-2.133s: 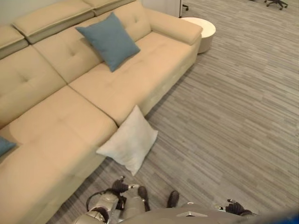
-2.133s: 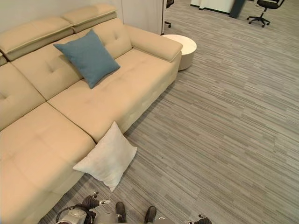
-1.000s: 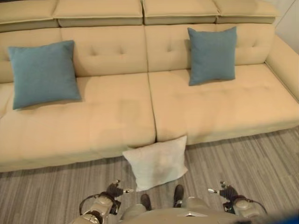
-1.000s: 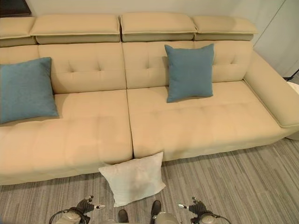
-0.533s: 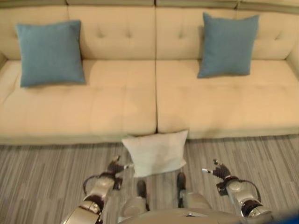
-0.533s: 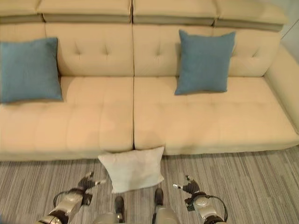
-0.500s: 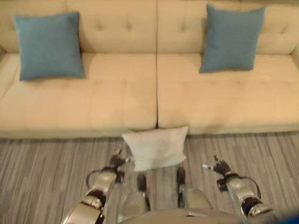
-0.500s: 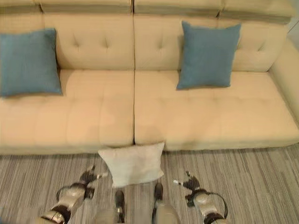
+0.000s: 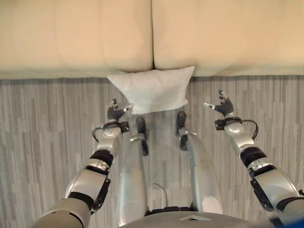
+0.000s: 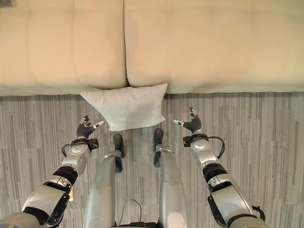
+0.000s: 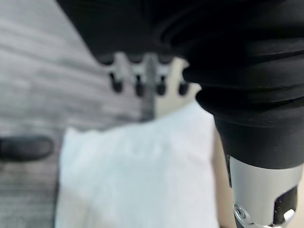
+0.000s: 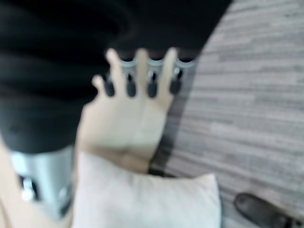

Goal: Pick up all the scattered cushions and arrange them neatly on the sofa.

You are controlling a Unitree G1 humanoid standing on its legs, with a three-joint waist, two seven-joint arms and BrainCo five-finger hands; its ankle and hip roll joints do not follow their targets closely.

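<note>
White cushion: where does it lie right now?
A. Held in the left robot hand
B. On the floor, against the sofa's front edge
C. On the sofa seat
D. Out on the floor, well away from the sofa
B: the white cushion lies on the floor with its far edge against the sofa, between the open left robot hand and right robot hand, neither touching it.

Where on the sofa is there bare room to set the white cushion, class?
Both sofa seat sections behind the white cushion lie bare either side of the centre seam. The crowded spot is the floor strip before the sofa, where the cushion leans between left hand and right hand.
</note>
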